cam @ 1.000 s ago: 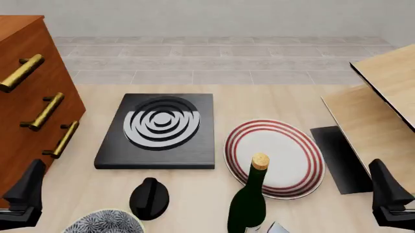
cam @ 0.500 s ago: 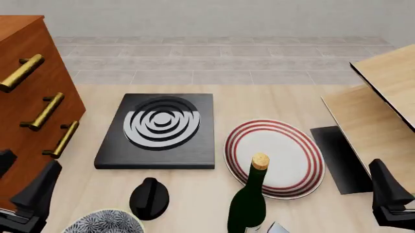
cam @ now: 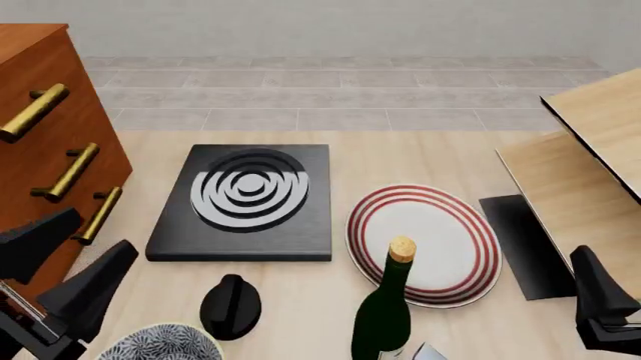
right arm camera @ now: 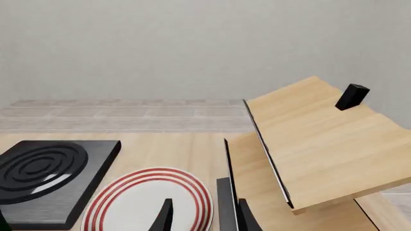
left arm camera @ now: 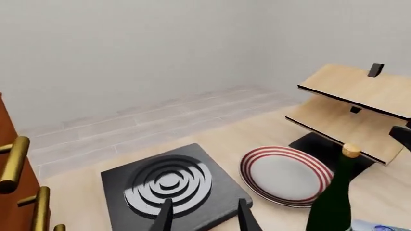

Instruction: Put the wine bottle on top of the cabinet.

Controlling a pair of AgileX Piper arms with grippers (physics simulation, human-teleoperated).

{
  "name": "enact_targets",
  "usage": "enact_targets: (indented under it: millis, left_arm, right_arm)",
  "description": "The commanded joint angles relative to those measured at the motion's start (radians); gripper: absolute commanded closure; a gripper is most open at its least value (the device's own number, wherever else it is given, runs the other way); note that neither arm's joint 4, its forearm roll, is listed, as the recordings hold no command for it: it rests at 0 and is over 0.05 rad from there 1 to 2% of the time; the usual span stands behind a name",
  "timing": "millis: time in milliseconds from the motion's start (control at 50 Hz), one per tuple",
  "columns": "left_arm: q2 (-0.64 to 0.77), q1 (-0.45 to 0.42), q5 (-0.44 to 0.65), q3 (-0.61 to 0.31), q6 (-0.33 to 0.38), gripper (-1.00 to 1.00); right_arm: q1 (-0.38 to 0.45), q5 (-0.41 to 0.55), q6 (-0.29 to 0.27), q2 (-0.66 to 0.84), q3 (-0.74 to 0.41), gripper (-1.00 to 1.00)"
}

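The wine bottle [cam: 385, 311], dark green with a tan cork, stands upright at the near edge of the table, just in front of the striped plate. It also shows in the left wrist view as the wine bottle [left arm camera: 333, 204]. The reddish-brown cabinet [cam: 45, 161] with brass handles fills the left side, and its edge shows as the cabinet [left arm camera: 7, 190]. My left gripper [cam: 103, 231] hangs open beside the cabinet's lower front, well left of the bottle, and nothing lies between the fingers of that left gripper [left arm camera: 204, 206]. My right gripper [cam: 599, 294] sits at the near right, and the right gripper [right arm camera: 205, 207] is open and empty.
A black hob slab with ringed burner [cam: 245, 199] lies mid-table. A red-striped plate [cam: 440, 225] is right of it. A black knob [cam: 230, 306] and a patterned bowl [cam: 161, 345] sit near the front left. A pale wood rack [cam: 591, 165] with a dark base [cam: 526, 244] stands right.
My left gripper has come up and forward to the right, with both open fingers now showing in the front view. The bottle and the right gripper have not moved.
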Motion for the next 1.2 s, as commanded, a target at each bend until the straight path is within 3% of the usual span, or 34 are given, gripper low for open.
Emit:
enact_targets:
  millis: [20,460,820,1200]
  left_arm:
    - [0.092,-0.124,-0.067,-0.022,-0.036,-1.00]
    - [0.323,-0.280,-0.287,-0.009,-0.037,-1.00]
    - [0.705,-0.460,-0.593,-0.057,-0.050,-1.00]
    - [0.970,-0.586,-0.766,-0.133,-0.064,-1.00]
  right_arm:
    - [0.000,-0.004,0.000,0.003,0.001,-1.00]
    - [0.000,-0.006,0.000,0.006,0.001,-1.00]
    - [0.000,-0.006,0.001,0.007,0.000,-1.00]
    - [0.000,-0.013,0.000,0.012,0.001,-1.00]
